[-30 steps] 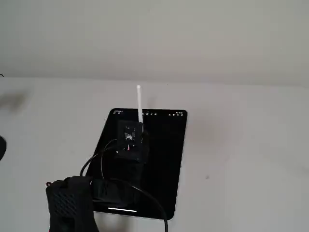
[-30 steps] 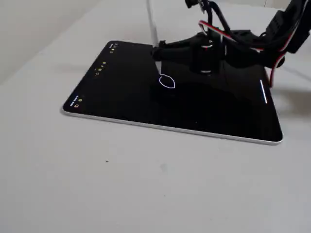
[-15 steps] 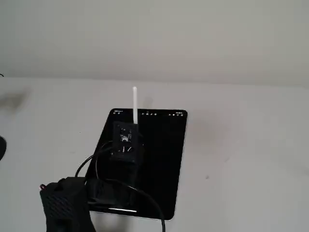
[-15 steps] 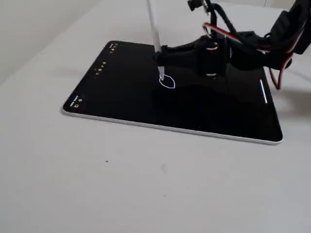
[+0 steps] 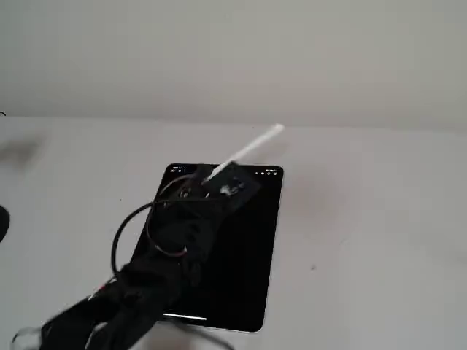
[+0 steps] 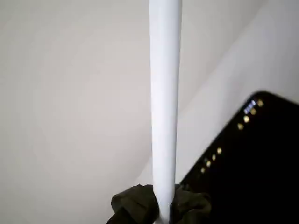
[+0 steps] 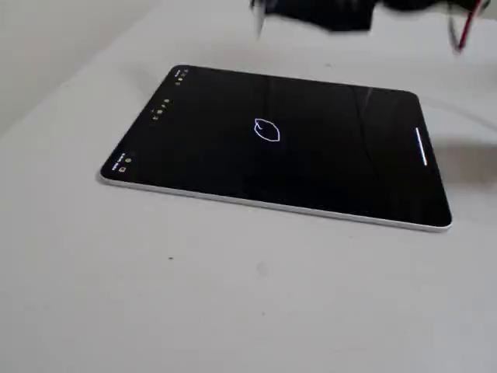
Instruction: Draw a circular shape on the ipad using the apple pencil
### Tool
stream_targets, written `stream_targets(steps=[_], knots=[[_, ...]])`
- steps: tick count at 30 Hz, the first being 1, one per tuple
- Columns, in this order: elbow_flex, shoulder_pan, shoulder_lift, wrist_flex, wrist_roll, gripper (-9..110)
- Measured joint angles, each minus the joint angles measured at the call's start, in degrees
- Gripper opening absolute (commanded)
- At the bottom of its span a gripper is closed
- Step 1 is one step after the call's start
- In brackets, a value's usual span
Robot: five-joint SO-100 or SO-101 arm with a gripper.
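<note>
The ipad [image 5: 248, 248] lies flat on the white table, its icon row at the far short edge. In a fixed view [image 7: 334, 155] its black screen shows the circular shape [image 7: 255, 129], a small thin white leaf-like outline near the middle. My gripper [image 5: 219, 175] hovers over the far part of the screen, shut on the apple pencil [image 5: 252, 149], which slants up and away past the tablet's far edge. In the wrist view the pencil [image 6: 165, 93] runs straight up from between the dark fingers [image 6: 135, 205], with the ipad's corner [image 6: 261, 158] at lower right. The pencil is off the screen.
A black cable [image 5: 135, 219] loops off the arm over the tablet's left side. The dark arm [image 7: 326, 12] with red wires [image 7: 462, 31] is blurred along the top edge. A dark object [image 5: 2, 222] sits at the left edge. A pale wall stands behind the table [image 5: 365, 219].
</note>
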State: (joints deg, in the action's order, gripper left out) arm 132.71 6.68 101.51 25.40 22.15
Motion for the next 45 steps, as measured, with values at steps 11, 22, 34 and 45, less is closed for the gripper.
stream_targets(steps=[11,22,34,45], knots=[[-0.97,-0.18,24.08,-40.43,-23.47,0],[10.02,0.79,52.91,-63.63,-25.14,0],[29.36,1.32,85.61,-81.56,-21.71,0],[42.01,1.05,87.98,-82.79,-20.74,0]])
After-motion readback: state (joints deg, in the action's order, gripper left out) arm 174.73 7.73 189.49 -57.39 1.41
